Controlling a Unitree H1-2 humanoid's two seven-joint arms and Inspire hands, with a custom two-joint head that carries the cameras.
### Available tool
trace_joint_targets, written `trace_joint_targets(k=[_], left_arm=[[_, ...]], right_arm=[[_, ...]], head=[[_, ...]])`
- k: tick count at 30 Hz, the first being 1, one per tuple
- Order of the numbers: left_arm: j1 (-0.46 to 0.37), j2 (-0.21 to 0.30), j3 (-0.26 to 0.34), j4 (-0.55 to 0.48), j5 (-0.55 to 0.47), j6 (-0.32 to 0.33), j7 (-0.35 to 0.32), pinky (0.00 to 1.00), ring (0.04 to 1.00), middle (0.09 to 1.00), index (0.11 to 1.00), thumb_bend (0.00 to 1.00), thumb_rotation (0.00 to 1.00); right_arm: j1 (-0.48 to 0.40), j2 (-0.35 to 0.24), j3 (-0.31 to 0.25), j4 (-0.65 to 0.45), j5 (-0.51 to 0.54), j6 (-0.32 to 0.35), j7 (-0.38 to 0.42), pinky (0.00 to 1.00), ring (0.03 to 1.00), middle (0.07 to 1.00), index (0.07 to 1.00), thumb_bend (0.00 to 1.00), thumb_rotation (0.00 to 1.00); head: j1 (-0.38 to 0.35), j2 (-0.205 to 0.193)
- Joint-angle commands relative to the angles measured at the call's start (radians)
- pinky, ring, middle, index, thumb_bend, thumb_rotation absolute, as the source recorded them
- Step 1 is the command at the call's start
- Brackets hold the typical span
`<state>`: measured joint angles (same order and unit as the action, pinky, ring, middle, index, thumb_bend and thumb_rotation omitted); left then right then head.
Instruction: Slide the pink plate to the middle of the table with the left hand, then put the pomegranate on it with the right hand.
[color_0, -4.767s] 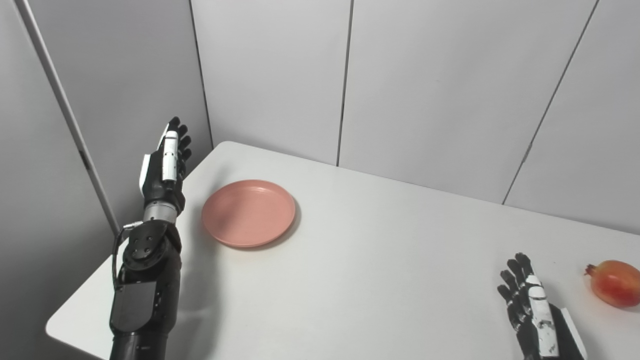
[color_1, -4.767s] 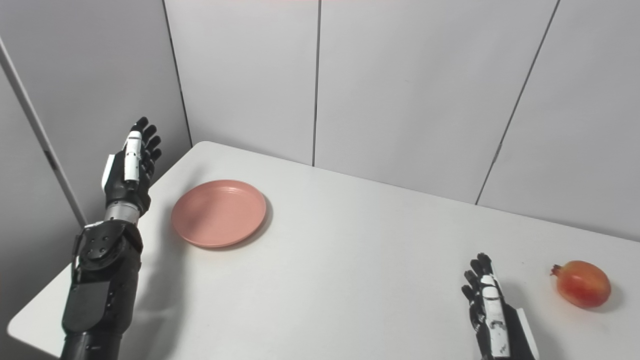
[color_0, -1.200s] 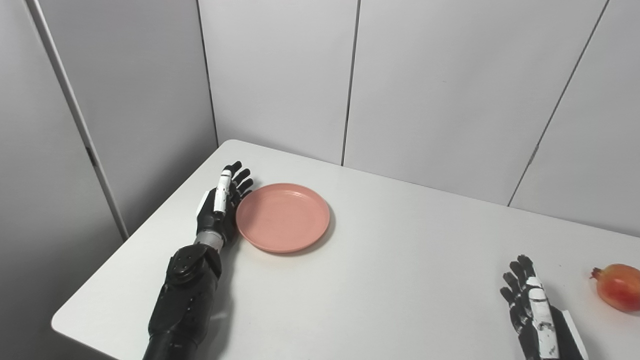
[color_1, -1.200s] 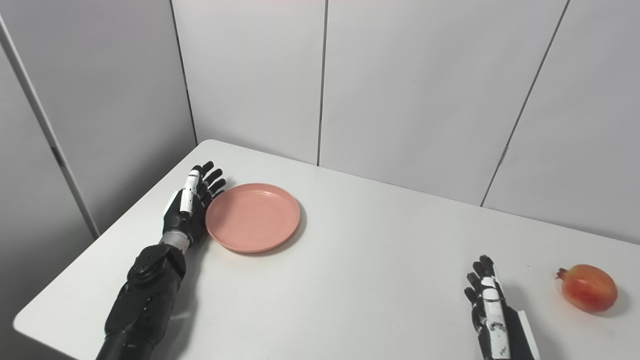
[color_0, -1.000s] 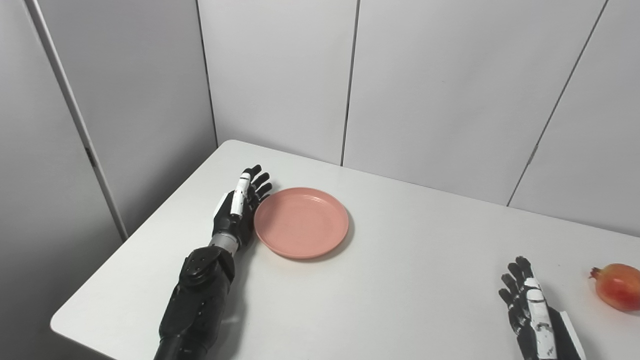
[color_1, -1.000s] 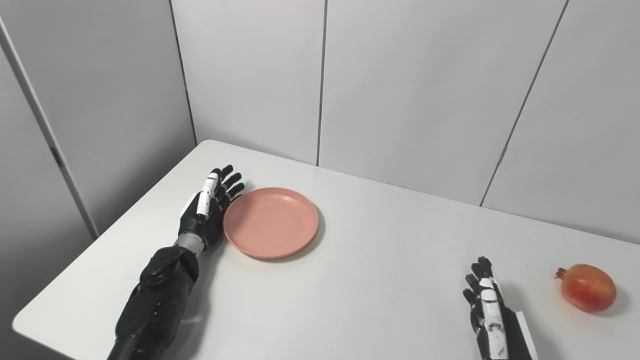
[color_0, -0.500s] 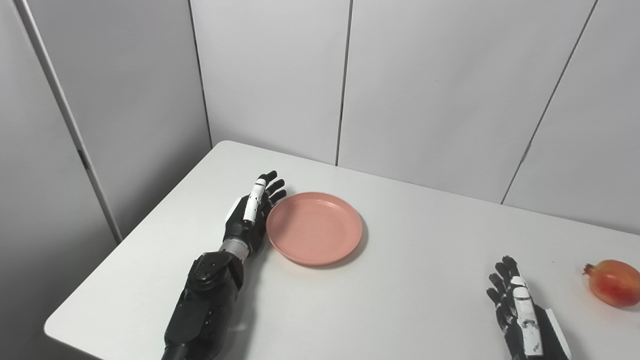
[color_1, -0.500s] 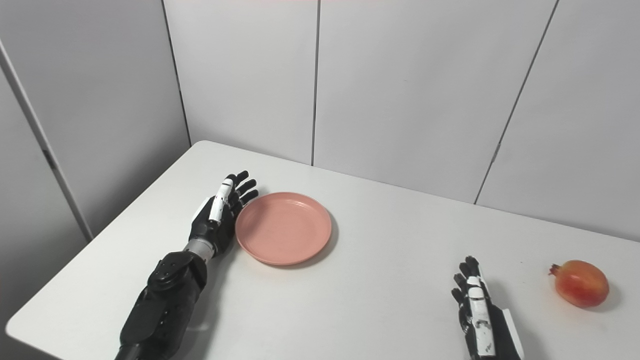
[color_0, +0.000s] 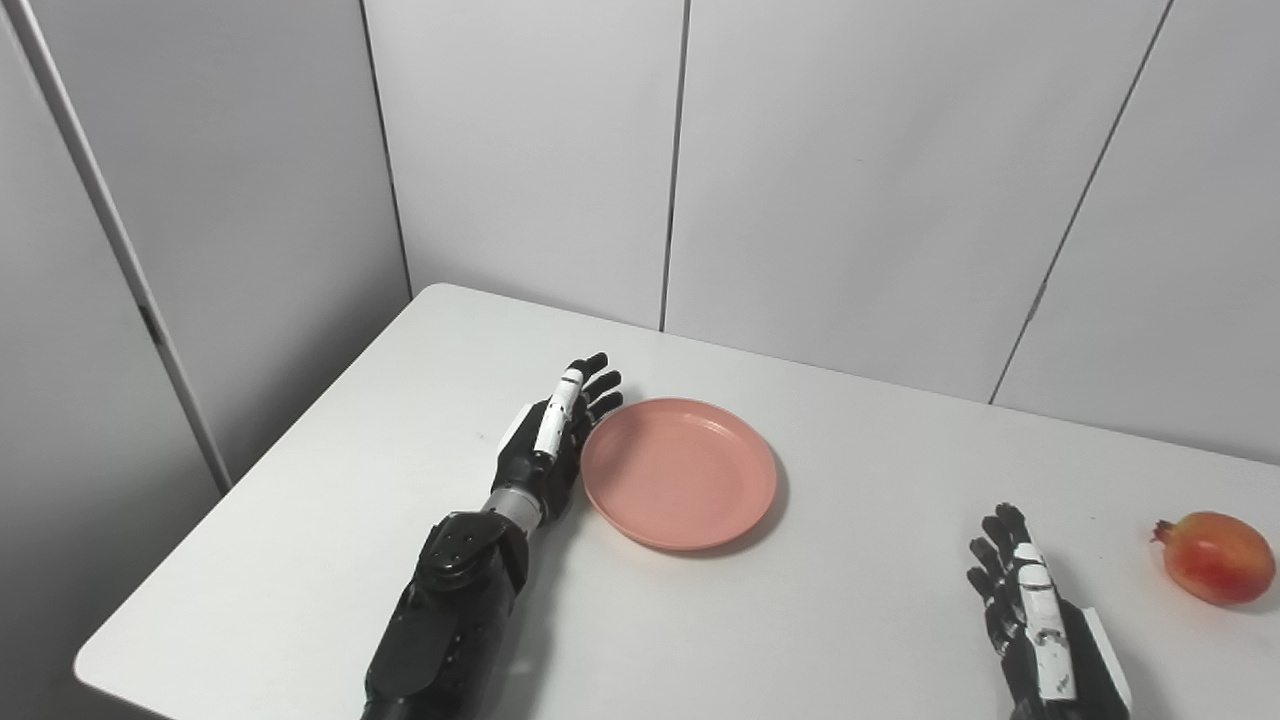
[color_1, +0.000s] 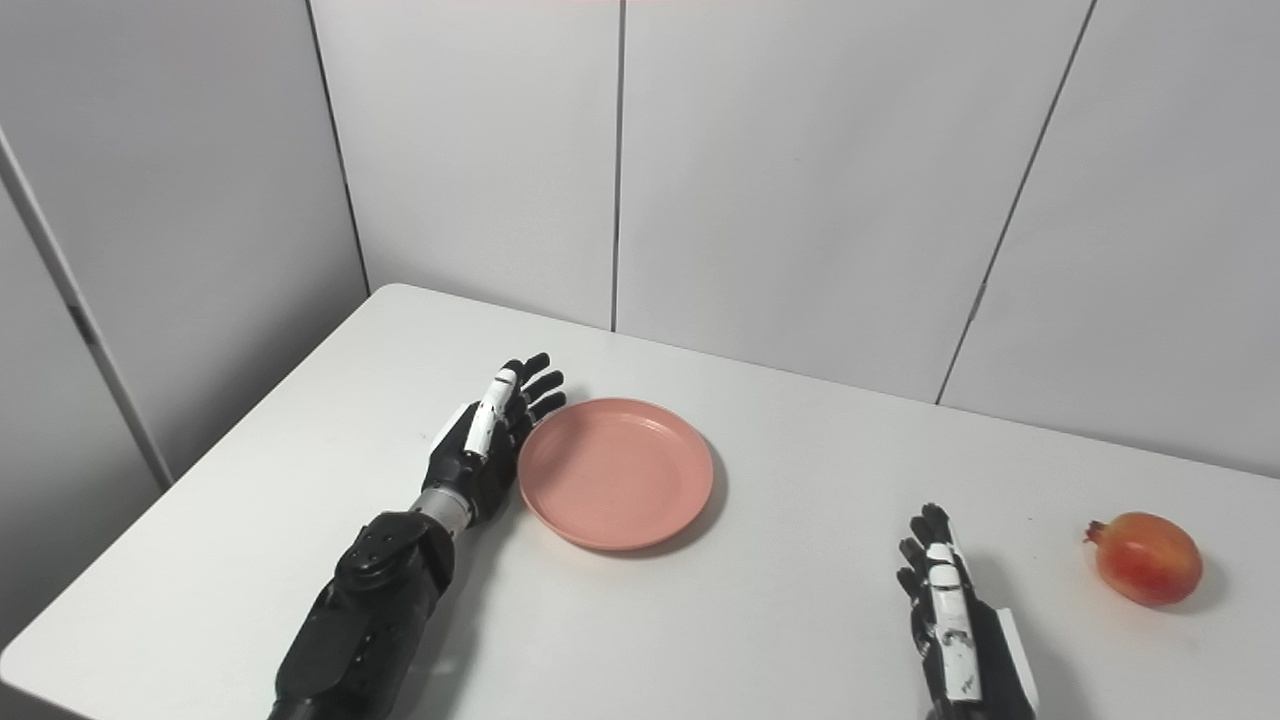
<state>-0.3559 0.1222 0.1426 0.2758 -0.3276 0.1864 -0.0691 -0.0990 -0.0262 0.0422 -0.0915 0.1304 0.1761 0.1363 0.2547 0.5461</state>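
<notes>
- On the white table (color_0: 330, 560) in front of you, the pink plate (color_0: 679, 472) lies flat, left of the table's middle and nearer the far edge than the near one.
- Your left hand (color_0: 552, 438) stands on edge against the plate's left rim, fingers straight and slightly fanned, pointing away from you toward the wall panels (color_0: 530, 150). It holds nothing; the palm side faces the plate and appears to touch the rim.
- Your left forearm (color_0: 440, 610) runs back from that hand to the bottom edge, low over the tabletop, with its shadow close beneath it.
- At the lower right, your right hand (color_1: 945, 610) sits near the table's front edge, fingers extended and apart, empty, thumb side turned up toward the cameras.
- You can see the pomegranate (color_1: 1146, 558) lying on its side on the table, to the right of your right hand and clear of it, its crown pointing left. It is well apart from the plate, with bare tabletop between them.
- Behind the table you have only plain grey wall panels meeting at a corner on the left.
</notes>
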Motion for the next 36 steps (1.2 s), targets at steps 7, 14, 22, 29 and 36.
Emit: trace_joint_targets(k=[7, 14, 22, 29, 36], left_arm=[[-0.053, -0.043, -0.035, -0.009, 0.012, 0.03, -0.018, 0.9, 0.912, 0.912, 0.895, 0.35, 1.0], [-0.059, -0.081, -0.056, -0.009, 0.01, 0.035, -0.027, 0.9, 0.917, 0.917, 0.901, 0.36, 1.0], [-0.042, -0.113, -0.102, -0.028, 0.035, 0.029, -0.04, 0.9, 0.913, 0.915, 0.899, 0.38, 1.0], [-0.012, -0.147, -0.114, -0.091, 0.043, 0.038, -0.03, 0.89, 0.906, 0.909, 0.893, 0.38, 1.0], [0.039, -0.184, -0.137, -0.152, 0.07, 0.015, -0.028, 0.89, 0.902, 0.908, 0.901, 0.39, 1.0]], right_arm=[[-0.033, 0.016, 0.001, -0.039, -0.004, -0.023, -0.008, 1.0, 0.982, 0.985, 0.984, 0.21, 1.0], [-0.036, 0.022, 0.002, -0.046, -0.011, -0.003, -0.012, 1.0, 0.983, 0.986, 0.983, 0.23, 1.0], [-0.035, 0.028, 0.005, -0.054, -0.015, 0.001, -0.02, 1.0, 0.98, 0.981, 0.983, 0.23, 1.0], [-0.039, 0.035, 0.005, -0.059, -0.024, 0.009, -0.032, 1.0, 0.984, 0.982, 0.982, 0.25, 1.0], [-0.043, 0.036, 0.009, -0.076, -0.033, 0.041, -0.046, 1.0, 0.999, 0.996, 0.991, 0.25, 1.0]], head=[[-0.025, 0.014], [-0.039, 0.021], [-0.074, 0.034], [-0.113, 0.044], [-0.146, 0.055]])
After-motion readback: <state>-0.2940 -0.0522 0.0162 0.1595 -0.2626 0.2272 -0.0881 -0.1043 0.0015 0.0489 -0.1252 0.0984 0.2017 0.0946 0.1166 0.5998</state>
